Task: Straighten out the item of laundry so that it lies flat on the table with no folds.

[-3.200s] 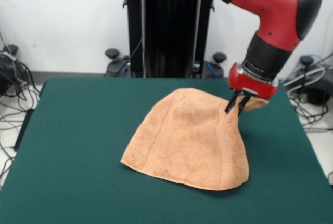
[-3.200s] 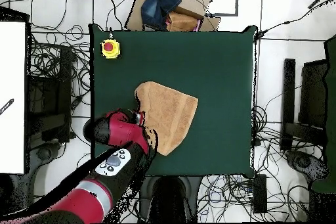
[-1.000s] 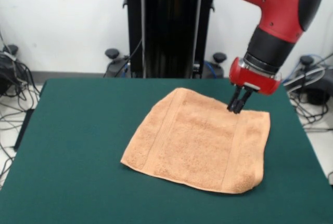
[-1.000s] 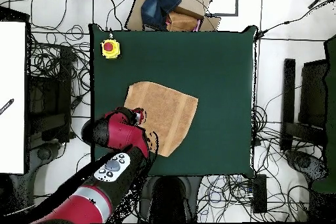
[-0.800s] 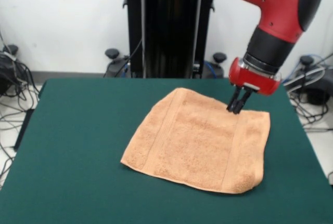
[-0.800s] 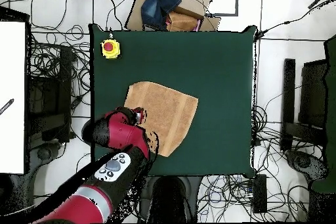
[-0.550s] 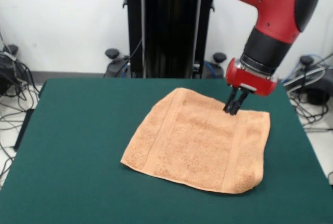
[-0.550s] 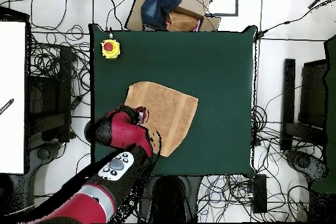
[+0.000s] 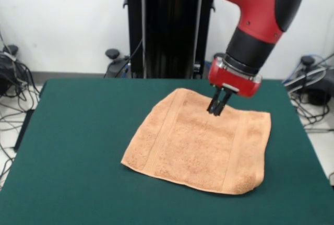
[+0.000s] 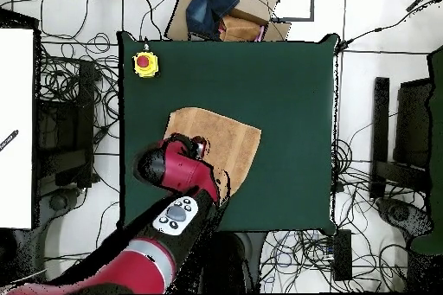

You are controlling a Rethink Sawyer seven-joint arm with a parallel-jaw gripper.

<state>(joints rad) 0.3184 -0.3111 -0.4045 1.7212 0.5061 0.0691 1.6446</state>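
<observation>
The peach-orange towel [image 9: 198,146] lies spread out on the dark green table [image 9: 78,131], right of the middle, with band stripes near its left and right edges. Its near right corner [image 9: 246,186] is slightly rolled or thick. My gripper [image 9: 216,112] hangs from the red arm over the towel's far part, with its dark fingers drawn together and nothing between them. Its tips are well above the cloth. In the overhead view the arm [image 10: 177,170] covers the towel's [image 10: 232,136] near left part and hides the gripper.
A yellow box with a red button [image 10: 145,63] sits at a far corner of the table [image 10: 277,75]. The black pedestal [image 9: 169,26] stands behind the table. A cardboard box with blue cloth [image 10: 227,13] lies beyond the far edge. Cables cover the floor around.
The towel went from draped up by one corner to lying spread. In the last second the gripper has moved left over the towel in the front view, away from the far right corner.
</observation>
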